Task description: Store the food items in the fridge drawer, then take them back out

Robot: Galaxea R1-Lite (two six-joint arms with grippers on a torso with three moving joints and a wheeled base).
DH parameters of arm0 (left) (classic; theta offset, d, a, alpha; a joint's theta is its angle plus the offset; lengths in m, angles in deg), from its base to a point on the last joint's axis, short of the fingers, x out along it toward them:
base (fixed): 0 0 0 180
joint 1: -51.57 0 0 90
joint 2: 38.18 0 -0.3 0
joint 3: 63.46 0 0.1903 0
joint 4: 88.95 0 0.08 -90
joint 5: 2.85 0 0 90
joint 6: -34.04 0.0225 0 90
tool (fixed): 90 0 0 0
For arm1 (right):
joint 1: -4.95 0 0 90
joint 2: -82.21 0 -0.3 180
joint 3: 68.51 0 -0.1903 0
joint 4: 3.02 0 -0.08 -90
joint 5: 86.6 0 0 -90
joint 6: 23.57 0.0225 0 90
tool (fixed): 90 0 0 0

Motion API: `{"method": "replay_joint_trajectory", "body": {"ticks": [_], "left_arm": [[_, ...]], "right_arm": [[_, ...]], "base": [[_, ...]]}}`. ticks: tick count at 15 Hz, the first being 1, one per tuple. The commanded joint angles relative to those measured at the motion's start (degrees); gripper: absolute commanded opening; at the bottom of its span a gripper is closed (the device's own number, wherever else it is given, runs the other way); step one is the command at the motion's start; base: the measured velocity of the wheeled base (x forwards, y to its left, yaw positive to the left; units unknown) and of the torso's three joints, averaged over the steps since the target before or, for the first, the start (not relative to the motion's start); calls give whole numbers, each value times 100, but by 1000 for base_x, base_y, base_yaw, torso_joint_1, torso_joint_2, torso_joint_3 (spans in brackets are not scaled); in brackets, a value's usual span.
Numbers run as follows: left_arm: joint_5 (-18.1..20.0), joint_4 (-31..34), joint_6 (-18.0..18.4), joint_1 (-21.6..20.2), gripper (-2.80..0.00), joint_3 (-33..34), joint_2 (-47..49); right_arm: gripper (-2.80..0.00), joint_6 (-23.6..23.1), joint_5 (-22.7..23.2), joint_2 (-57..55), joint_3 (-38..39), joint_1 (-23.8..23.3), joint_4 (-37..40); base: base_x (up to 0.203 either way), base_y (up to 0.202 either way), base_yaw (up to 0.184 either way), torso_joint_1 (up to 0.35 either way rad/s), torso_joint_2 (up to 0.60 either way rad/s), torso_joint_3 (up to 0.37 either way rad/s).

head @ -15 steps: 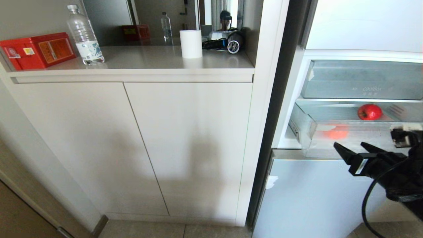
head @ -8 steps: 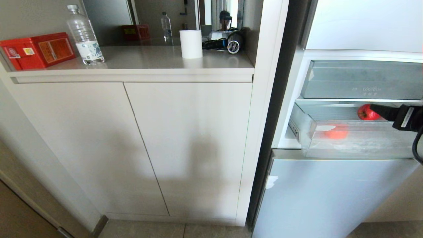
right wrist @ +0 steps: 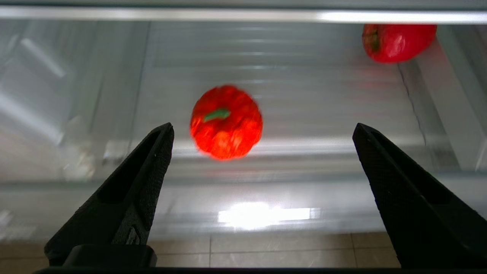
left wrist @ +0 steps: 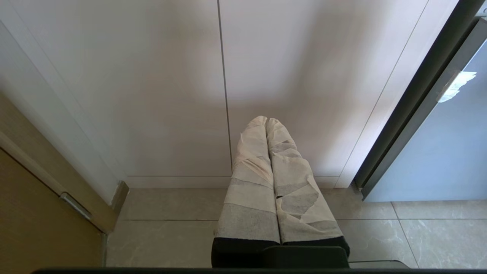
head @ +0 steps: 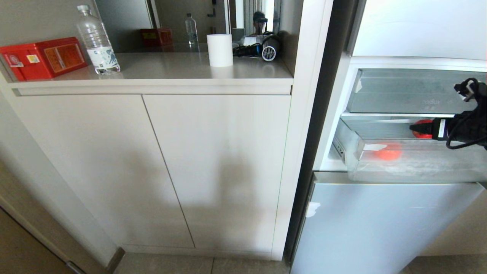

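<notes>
- The right gripper (right wrist: 262,190) hangs at the lip of the fridge drawer (head: 414,161), fingers (right wrist: 140,182) spread wide with nothing between them.
- Inside the drawer there are two red items in the right wrist view: a ribbed, pumpkin-like red piece with a green stem (right wrist: 226,121) lies on the clear floor ahead of the open fingers, apart from both.
- A second one, the glossy red fruit (right wrist: 397,41), sits farther back near the drawer's side wall, well apart from the first.
- From the head view the fruit (head: 421,131) is half hidden behind the black fingertip, and a red blur shows through the frosted front.
- Handling call: both look small, light and rigid, with shiny skins that could slip or roll on that smooth plastic floor.
- Best hold, I reckon, is across the widest part of the ribbed piece, fingers on opposite flanks, not on the stem.
- The left gripper (left wrist: 266,125) is parked low by the cabinet doors (left wrist: 152,87), its taped fingers pressed together and empty.
</notes>
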Motion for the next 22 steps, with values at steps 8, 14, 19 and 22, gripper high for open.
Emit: {"method": "replay_joint_trajectory", "body": {"ticks": [8,14,19,22], "left_arm": [[-2,10,2,-2,-280,1,9],[-2,8,2,-2,-280,1,9],[-2,1,-6,-2,-280,1,9],[-2,1,-6,-2,-280,1,9]], "right_arm": [[0,-274,-21,-954,-2098,-177,2495],[0,-459,-31,-814,-2470,-359,3974],[0,-574,-37,-656,-2558,-510,4546],[0,-618,-37,-522,-2537,-605,4999]], "base": [[0,0,0,0,0,0],[0,0,0,0,0,0],[0,0,0,0,0,0],[0,0,0,0,0,0]]}}
